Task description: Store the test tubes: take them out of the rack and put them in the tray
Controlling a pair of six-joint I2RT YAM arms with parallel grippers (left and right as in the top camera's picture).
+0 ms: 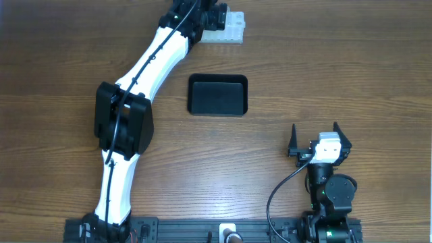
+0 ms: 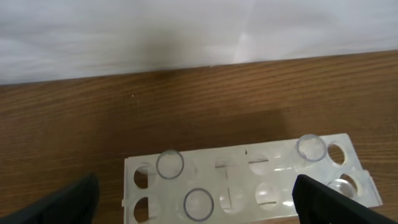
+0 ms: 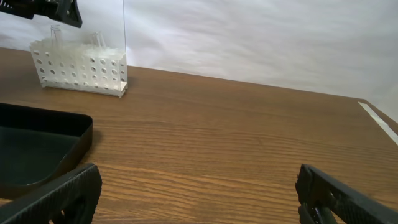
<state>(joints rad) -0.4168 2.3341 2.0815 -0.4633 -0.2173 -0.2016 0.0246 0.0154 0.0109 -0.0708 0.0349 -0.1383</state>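
Note:
A white plastic rack [image 1: 229, 28] stands at the far edge of the table. Clear test tubes stand upright in it; in the left wrist view I see the round rims of one tube [image 2: 169, 163], a second [image 2: 198, 203] and a third [image 2: 310, 147]. My left gripper [image 2: 199, 214] hovers directly above the rack [image 2: 249, 180], open, with a finger on either side and nothing held. The black tray [image 1: 217, 94] lies mid-table with nothing in it. My right gripper [image 1: 319, 138] rests open near its base, facing the tray [image 3: 37, 146] and the rack [image 3: 79, 68].
A white backdrop rises just behind the rack. Bare wooden table [image 1: 337, 67] stretches to the right of the tray and the rack. The left arm's white links [image 1: 155, 61] cross the table's left half.

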